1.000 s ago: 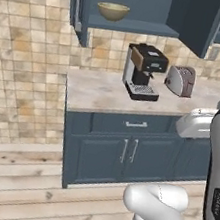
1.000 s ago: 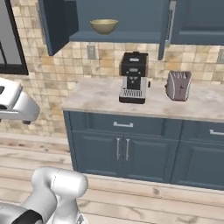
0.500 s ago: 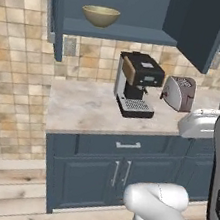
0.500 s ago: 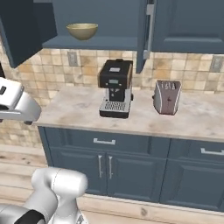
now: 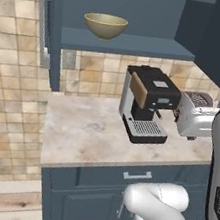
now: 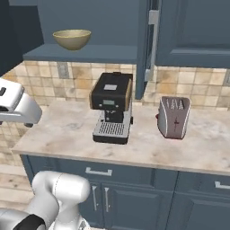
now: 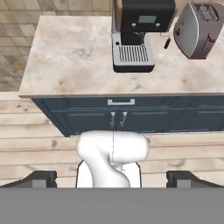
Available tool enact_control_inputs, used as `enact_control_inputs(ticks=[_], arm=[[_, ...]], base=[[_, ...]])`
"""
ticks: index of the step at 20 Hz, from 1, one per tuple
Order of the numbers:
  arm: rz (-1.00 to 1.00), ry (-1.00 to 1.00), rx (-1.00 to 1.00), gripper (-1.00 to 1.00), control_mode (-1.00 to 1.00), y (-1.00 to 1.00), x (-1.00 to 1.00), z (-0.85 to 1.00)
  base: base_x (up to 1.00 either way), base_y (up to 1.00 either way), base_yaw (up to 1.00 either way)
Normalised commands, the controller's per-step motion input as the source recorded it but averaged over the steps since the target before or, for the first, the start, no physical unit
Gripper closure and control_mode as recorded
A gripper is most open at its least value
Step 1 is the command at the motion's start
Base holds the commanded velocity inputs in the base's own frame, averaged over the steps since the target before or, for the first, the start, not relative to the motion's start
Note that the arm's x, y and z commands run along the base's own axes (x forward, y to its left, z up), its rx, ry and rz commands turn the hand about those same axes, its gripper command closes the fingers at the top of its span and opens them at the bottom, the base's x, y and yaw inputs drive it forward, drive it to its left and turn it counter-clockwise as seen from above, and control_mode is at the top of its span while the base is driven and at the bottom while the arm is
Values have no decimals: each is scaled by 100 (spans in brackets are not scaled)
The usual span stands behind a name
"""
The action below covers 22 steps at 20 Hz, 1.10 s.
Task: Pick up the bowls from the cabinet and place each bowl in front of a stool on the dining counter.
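Jaws of the gripper [image 7: 112, 177] stand wide apart, empty, above the floor before the surface [image 7: 78, 57]. Beyond, coffee machine [image 5: 146, 103] beside toaster [image 6: 174, 117]. Olive-beige bowl [image 5: 105, 25] on the open cabinet [image 5: 128, 45] shelf, above the machine. No legible writing.

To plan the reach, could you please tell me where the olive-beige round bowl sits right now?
The olive-beige round bowl sits upright on the open dark blue wall cabinet's shelf, toward its left, above and left of the black coffee machine.
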Motion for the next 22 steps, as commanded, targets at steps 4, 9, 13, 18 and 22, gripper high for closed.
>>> enact_control_inputs(ticks=[4, 9, 13, 18, 22], arm=[[0, 0, 0, -100, 100, 0, 0, 0], [0, 0, 0, -100, 100, 0, 0, 0], [0, 0, 0, -100, 100, 0, 0, 0], [0, 0, 0, -100, 100, 0, 0, 0], [0, 0, 0, -100, 100, 0, 0, 0]], base=[[63, 0, -2], [26, 11, -5], [8, 38, -9], [3, 38, -10], [17, 11, -6]])
